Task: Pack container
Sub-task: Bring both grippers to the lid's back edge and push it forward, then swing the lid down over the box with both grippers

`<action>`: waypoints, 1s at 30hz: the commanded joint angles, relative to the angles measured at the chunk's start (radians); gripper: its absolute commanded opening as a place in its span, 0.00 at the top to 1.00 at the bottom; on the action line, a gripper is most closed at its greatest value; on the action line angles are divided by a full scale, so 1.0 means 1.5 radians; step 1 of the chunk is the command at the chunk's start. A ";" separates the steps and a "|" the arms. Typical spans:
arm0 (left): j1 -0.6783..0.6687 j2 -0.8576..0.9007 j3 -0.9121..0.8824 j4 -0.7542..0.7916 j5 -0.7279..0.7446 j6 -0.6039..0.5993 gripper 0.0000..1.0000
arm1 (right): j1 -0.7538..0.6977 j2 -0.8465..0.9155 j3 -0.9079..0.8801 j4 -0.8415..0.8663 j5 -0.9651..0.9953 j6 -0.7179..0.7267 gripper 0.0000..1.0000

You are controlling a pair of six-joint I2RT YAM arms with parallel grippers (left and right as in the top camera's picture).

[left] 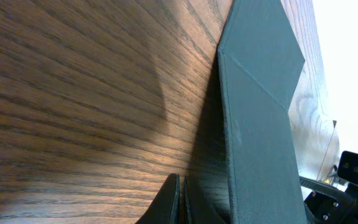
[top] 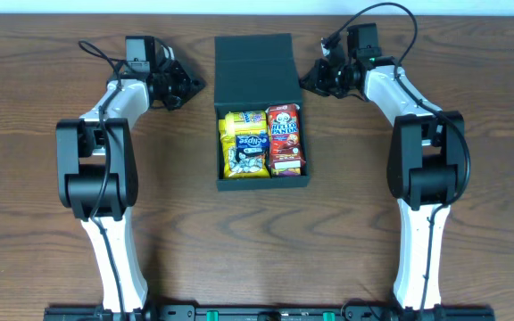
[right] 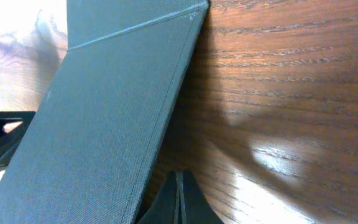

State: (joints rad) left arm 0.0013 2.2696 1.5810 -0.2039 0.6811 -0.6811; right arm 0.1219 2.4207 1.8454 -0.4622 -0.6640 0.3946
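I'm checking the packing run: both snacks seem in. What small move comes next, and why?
Probably tip the lid forward over the container. The Eclipse packet and Hello Panda carton already lie inside, the lid stands open, and the left gripper and right gripper, both shut, flank it.

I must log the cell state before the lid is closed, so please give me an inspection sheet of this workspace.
Surface: brown wooden table, some glare.
Job's things: container open, lid flap folded back; inside it, yellow snack packets on the left arm's side, red Hello Panda carton on the right arm's side.
Clutter: nothing seen.
Grippers: left gripper shut, beside the flap; right gripper shut, beside the flap's other edge.
Cables: left cable and right cable loop above the wrists.
Surroundings: black rail at the arms' bases.
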 commanded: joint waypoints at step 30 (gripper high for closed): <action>-0.013 0.016 0.099 -0.046 0.139 0.091 0.94 | 0.004 0.024 0.004 0.194 -0.323 -0.005 0.99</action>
State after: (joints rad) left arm -0.0181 2.2837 1.6634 -0.2535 0.8249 -0.6277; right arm 0.1238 2.4470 1.8450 -0.1970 -0.9806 0.4072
